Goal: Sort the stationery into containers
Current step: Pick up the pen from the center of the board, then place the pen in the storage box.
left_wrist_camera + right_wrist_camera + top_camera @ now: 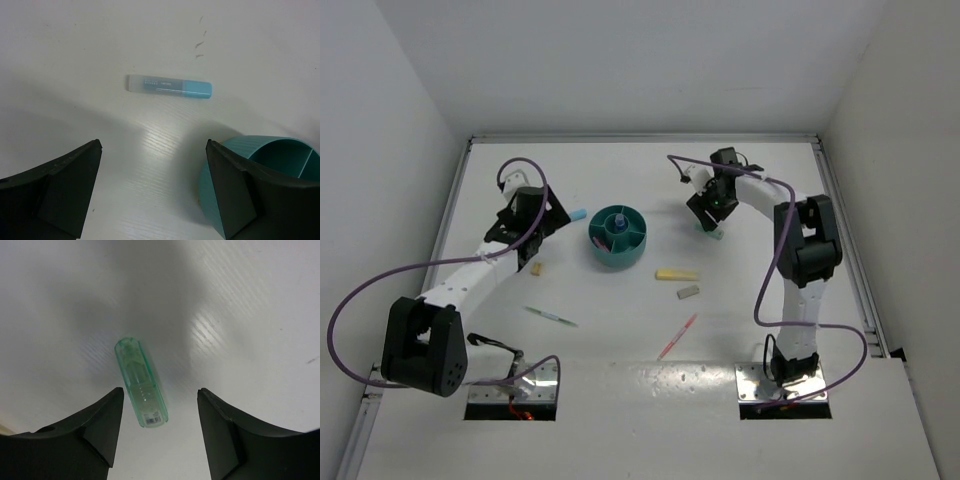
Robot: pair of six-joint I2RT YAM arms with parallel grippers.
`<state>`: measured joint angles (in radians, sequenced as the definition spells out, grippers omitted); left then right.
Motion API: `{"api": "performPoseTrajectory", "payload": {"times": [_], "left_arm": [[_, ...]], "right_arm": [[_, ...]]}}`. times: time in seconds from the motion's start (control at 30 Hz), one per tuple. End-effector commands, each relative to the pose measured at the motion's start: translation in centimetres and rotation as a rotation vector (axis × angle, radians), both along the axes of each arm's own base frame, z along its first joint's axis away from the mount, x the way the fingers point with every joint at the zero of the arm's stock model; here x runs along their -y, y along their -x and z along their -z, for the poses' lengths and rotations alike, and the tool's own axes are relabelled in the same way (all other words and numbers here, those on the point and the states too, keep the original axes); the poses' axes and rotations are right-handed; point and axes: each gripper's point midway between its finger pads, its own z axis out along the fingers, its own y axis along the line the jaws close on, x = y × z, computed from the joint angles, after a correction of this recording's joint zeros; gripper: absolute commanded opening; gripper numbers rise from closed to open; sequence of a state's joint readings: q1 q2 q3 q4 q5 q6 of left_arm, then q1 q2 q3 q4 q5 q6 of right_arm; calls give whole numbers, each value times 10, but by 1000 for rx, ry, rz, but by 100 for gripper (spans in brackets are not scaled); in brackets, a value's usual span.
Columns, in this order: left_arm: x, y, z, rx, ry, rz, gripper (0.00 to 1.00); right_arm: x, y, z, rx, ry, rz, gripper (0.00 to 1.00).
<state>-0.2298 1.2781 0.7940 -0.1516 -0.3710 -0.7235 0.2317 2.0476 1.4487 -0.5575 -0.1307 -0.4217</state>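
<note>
The round teal tub (pixel 618 238) stands mid-table with a blue-capped bottle (pixel 618 221) inside; its rim (pixel 265 150) shows in the left wrist view. A light-blue stick (pixel 577 214) (pixel 169 86) lies left of the tub, ahead of my left gripper (pixel 535 225) (pixel 154 150), which is open with only bare table between its fingers. My right gripper (pixel 712 215) (pixel 160 396) hangs open over a mint-green stick (pixel 718 233) (pixel 141 382). The stick's near end lies between the fingertips, closer to the left one, touching neither.
A tan block (pixel 536 267) lies by the left arm. A yellow stick (pixel 677 274) and a grey block (pixel 689 292) lie right of the tub. A green pen (pixel 551 316) and a red pen (pixel 677 336) lie nearer the bases. White walls enclose the table.
</note>
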Motion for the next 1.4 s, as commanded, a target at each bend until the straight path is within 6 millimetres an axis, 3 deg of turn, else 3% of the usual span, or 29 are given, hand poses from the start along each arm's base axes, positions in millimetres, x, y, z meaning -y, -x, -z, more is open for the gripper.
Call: {"api": "performPoseTrajectory", "payload": {"times": [0.0,0.27,0.53,0.63,0.73,0.77,0.9,0.93,1.03,1.07,1.1,1.13,1.2,1.3,1.37], "left_arm": [[3,-11,-25,74,36,4,91],[0,-10,-29,85,28,-11,91],[-4,-10,-32,95,11,-23,91],[-4,-10,-32,95,11,-23,91],[-5,-9,-35,103,6,-18,91],[-7,-9,-36,104,0,-27,91],[-16,-8,-44,127,-29,-64,89],[-20,-5,-46,135,-16,-103,87],[-35,3,-36,94,-58,-185,81],[-37,1,-42,107,-62,-197,79],[-39,2,-37,90,-74,-205,79],[-39,2,-37,90,-74,-205,79],[-41,2,-38,91,-80,-212,79],[-42,2,-38,93,-85,-220,79],[-42,2,-38,93,-85,-220,79]], "right_arm": [[-7,-5,-3,-2,-9,-18,61],[-6,5,19,-73,6,-41,58],[-4,11,32,-122,26,-66,43],[-4,11,32,-122,26,-66,27],[-14,12,16,-110,-35,-86,10],[-21,7,-7,-75,-75,-85,0],[-75,12,-89,3,-390,-187,0],[-102,29,-133,22,-574,-292,0],[-141,71,-207,58,-892,-514,0],[-156,84,-221,66,-960,-583,0],[-165,108,-222,-84,-1064,-518,0],[-179,94,-250,97,-1112,-625,0],[-199,112,-278,133,-1202,-663,0],[-227,128,-287,105,-1224,-736,0],[-242,131,-282,117,-1226,-764,0]]}}
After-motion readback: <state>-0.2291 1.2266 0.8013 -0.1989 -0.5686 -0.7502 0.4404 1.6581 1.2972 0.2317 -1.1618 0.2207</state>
